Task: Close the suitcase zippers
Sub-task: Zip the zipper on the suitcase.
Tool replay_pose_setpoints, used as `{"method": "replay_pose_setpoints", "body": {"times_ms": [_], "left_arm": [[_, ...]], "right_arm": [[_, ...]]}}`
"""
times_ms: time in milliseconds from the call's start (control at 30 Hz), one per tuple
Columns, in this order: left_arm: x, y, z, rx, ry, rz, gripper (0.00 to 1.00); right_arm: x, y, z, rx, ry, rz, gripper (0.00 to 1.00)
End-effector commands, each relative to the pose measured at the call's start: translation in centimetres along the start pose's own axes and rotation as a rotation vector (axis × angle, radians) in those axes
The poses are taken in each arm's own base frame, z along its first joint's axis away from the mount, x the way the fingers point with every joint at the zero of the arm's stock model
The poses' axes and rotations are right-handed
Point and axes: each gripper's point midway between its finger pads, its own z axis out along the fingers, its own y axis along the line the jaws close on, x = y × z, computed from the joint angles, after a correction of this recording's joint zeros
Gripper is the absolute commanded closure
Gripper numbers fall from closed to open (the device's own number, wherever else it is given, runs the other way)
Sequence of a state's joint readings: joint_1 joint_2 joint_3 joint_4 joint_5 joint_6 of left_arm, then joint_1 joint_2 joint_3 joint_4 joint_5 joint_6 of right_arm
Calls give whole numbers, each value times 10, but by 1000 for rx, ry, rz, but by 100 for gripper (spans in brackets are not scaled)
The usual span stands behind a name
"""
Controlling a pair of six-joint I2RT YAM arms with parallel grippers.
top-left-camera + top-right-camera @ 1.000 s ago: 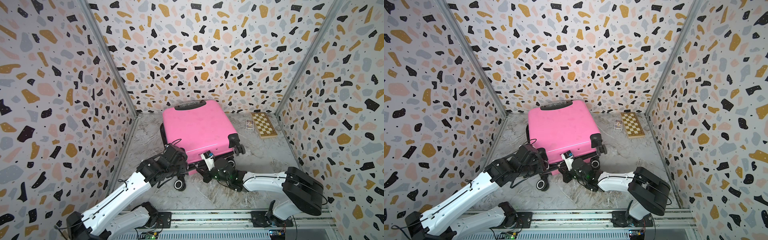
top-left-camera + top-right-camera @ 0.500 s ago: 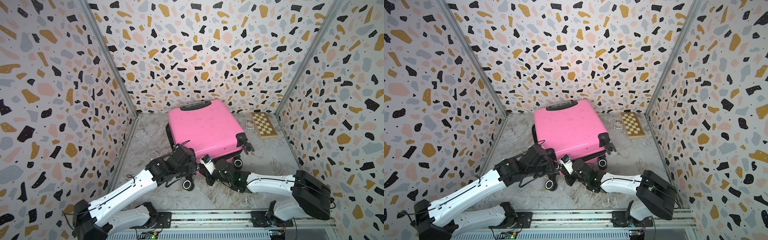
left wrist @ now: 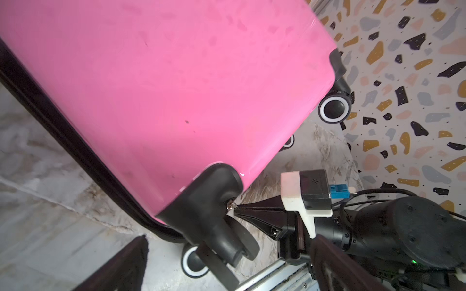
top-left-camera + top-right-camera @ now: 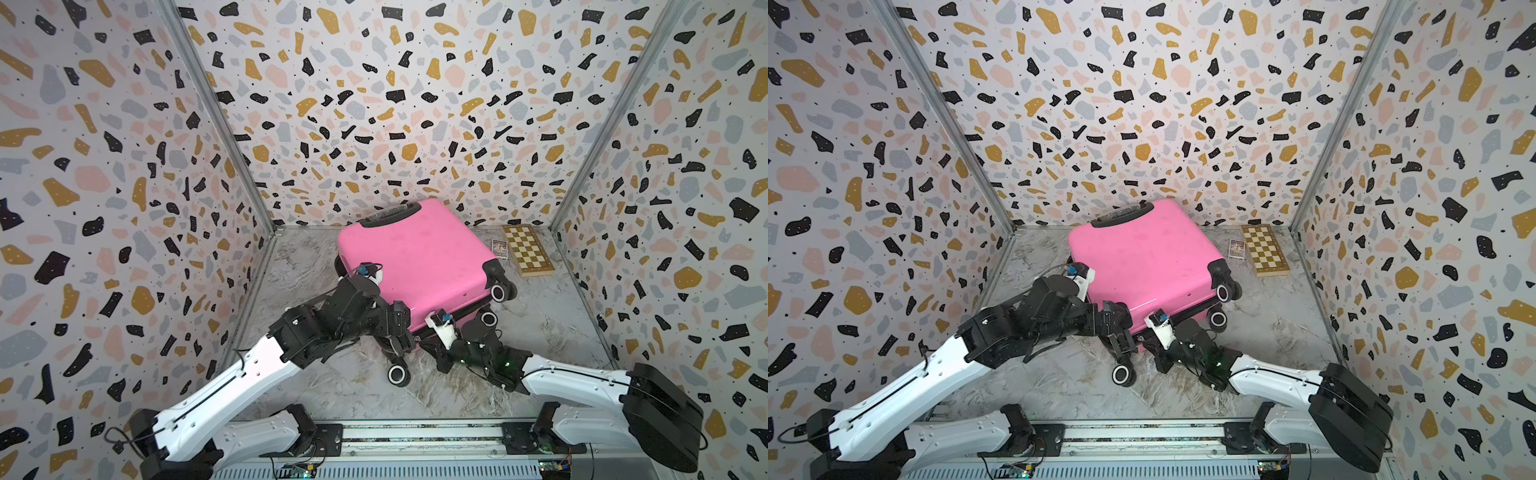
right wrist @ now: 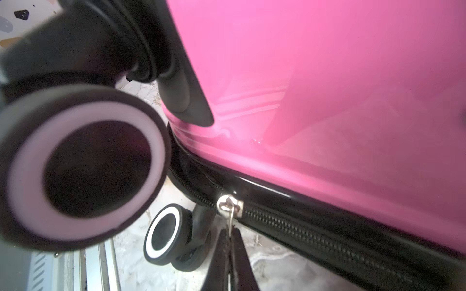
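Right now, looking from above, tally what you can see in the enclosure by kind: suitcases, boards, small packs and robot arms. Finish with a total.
Pink suitcase: 1
Wooden chessboard: 1
Small flat pack: 1
Robot arms: 2 (left arm, right arm)
Total: 5

The suitcase (image 4: 415, 257) lies flat on the floor (image 4: 540, 332) near the back wall (image 4: 415, 124), with the chessboard (image 4: 528, 249) to its right in the back right corner and a small box (image 4: 498, 248) between the two. At the case's near left corner the left gripper (image 4: 405, 336) sits by a wheel (image 4: 398, 374), and just right of it the right gripper (image 3: 235, 207) meets the zipper pull (image 5: 230, 209) on the near edge
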State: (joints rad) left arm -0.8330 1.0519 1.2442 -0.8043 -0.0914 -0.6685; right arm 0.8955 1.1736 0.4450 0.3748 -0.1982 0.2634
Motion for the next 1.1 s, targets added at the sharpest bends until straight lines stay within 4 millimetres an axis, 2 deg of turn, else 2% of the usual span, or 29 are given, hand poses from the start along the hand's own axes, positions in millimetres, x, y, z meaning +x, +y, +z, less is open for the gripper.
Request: {"method": "replay_pose_setpoints", "body": {"times_ms": [0,133,233,367,467,567,667,767,933,1067], "left_arm": [[-1,31,-9,-113,37,113,0],[-13,68,-11,-239,60,127,0],[-23,86,-6,-253,86,117,0],[-39,104,4,-257,100,113,0],[-51,105,13,-214,105,120,0],[-73,102,19,-183,76,146,0],[-104,100,25,-189,11,188,0],[-142,110,38,-210,-40,174,0],[-198,132,81,-213,-72,162,8],[-225,137,124,-156,-45,183,13]], "right_arm": [[-35,-16,-19,37,-124,-6,100],[-27,-56,-36,163,-114,45,100],[-23,-85,-50,259,-109,83,100],[-22,-107,-63,311,-110,114,100],[-23,-107,-65,293,-107,98,100],[-24,-97,-62,228,-103,79,100],[-21,-91,-58,186,-92,80,100],[-18,-92,-57,188,-83,83,100],[-14,-92,-54,186,-71,89,100],[-14,-92,-52,178,-62,95,100]]}}
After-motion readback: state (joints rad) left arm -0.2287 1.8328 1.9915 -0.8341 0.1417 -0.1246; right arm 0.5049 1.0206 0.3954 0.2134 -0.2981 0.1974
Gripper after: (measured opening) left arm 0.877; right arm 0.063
